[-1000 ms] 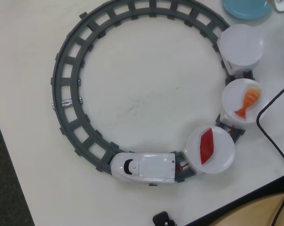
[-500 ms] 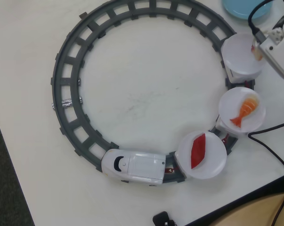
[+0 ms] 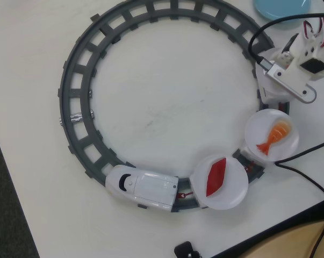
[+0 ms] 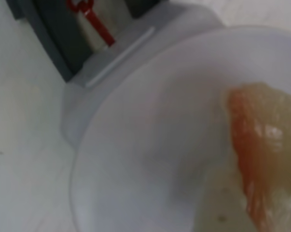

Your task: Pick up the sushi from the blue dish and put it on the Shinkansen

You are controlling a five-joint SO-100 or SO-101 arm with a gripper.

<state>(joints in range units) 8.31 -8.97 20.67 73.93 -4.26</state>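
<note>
One sushi (image 4: 263, 145) blurred over white plate (image 4: 150, 145) | long axis unclear | jaws' state unclear

— I'm checking my overhead feed for lettering: can you read anything on the Shinkansen (image 3: 142, 188), lower centre of the frame?

— No, I see plain white shell and a black windshield, no print.

— My wrist view is too blurred; nothing legible on the white plate (image 4: 135, 159) either.

— Agreed, no readable text anywhere.
</note>
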